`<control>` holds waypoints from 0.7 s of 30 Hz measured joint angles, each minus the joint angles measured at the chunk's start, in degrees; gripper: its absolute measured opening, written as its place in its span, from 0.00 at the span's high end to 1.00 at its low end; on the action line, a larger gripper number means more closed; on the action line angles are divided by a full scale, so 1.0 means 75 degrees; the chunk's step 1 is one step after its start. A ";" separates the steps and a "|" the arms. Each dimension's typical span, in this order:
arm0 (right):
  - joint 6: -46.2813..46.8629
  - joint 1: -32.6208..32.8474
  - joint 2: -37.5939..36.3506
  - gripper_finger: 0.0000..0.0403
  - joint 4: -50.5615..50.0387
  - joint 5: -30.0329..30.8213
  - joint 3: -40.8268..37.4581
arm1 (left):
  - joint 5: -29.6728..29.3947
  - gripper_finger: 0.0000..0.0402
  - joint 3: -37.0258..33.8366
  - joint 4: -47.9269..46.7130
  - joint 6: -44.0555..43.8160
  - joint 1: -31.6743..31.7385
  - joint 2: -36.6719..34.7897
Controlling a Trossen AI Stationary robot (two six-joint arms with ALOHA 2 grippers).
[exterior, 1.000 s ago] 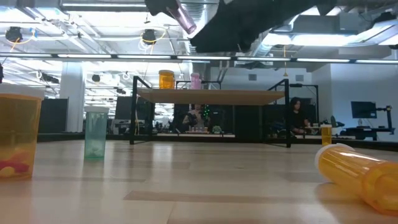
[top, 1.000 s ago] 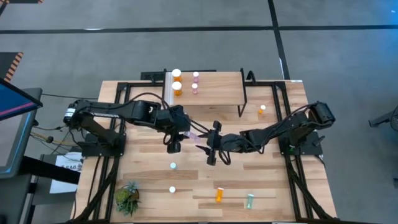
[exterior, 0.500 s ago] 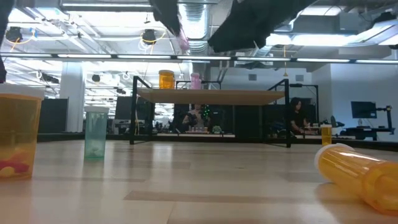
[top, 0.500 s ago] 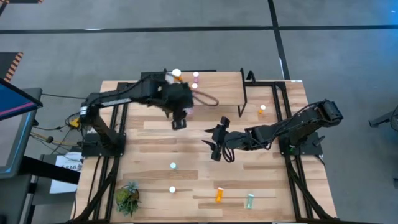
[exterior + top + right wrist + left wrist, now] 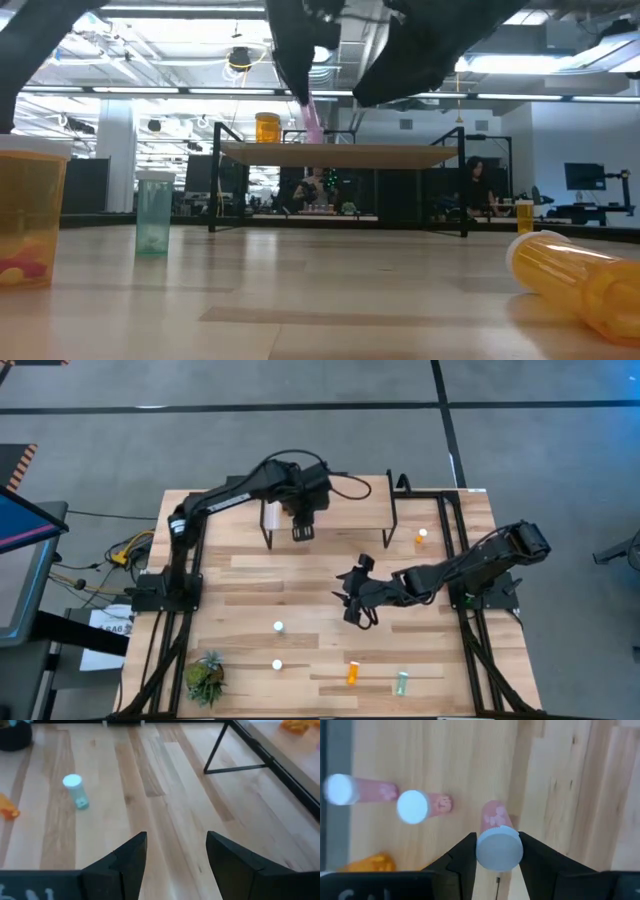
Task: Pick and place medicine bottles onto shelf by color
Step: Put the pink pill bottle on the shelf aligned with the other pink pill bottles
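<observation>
- a small green potted plant [image 5: 205,678] is seen at the near left corner of the tabletop [image 5: 250,575].
- the left gripper [image 5: 496,865] is held over the shelf [image 5: 350,500], closed on a pink bottle [image 5: 495,837] by its white cap; in the high view the bottle is hidden under the arm.
- two more pink bottles [image 5: 422,806] are seen standing on the shelf in the left wrist view, beside an orange bottle [image 5: 367,862] cut off by the gripper body.
- in the low view the held pink bottle [image 5: 312,122] hangs tilted above the shelf top [image 5: 340,152]; the arms are only dark shapes there.
- two white caps [image 5: 278,627] stand on the tabletop; the body colours cannot be told from above.
- an orange bottle [image 5: 352,673] and a pale green bottle [image 5: 401,682] are near the front edge.
- the right gripper [image 5: 352,600] hovers over the middle of the tabletop, its fingers [image 5: 127,857] spread wide and empty.
- a small orange bottle [image 5: 421,538] stands right of the shelf.
</observation>
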 joint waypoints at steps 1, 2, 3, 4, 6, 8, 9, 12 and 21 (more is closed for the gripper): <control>0.0007 0.0033 0.0000 0.44 -0.0003 -0.0002 0.0000 | 0.0086 0.70 0.0005 -0.0003 0.0051 0.0076 0.0087; 0.0007 0.0071 0.0000 0.44 0.0008 0.0000 0.0000 | 0.0118 0.70 0.0008 0.0005 0.0102 0.0136 0.0161; 0.0007 0.0092 0.0000 0.44 0.0006 0.0000 0.0000 | 0.0188 0.70 0.0008 0.0014 0.0158 0.0197 0.0231; 0.0007 0.0118 0.0000 0.44 -0.0016 0.0000 0.0000 | 0.0281 0.70 0.0008 0.0019 0.0211 0.0264 0.0283; 0.0007 0.0171 0.0000 0.44 -0.0024 -0.0001 0.0000 | 0.0338 0.70 0.0011 0.0050 0.0280 0.0348 0.0384; 0.0007 0.0207 0.0000 0.44 -0.0021 0.0000 0.0000 | 0.0353 0.70 0.0011 0.0056 0.0327 0.0416 0.0418; 0.0008 0.0204 0.0000 0.44 -0.0022 0.0000 0.0000 | 0.0349 0.70 0.0017 0.0086 0.0337 0.0433 0.0436; 0.0149 0.0202 0.0000 0.44 -0.0067 -0.0003 0.0000 | 0.0318 0.70 0.0017 0.0061 0.0348 0.0492 0.0484; 0.0185 0.0187 0.0000 0.44 -0.0094 0.0000 0.0000 | 0.0316 0.70 0.0017 0.0168 0.0403 0.0500 0.0484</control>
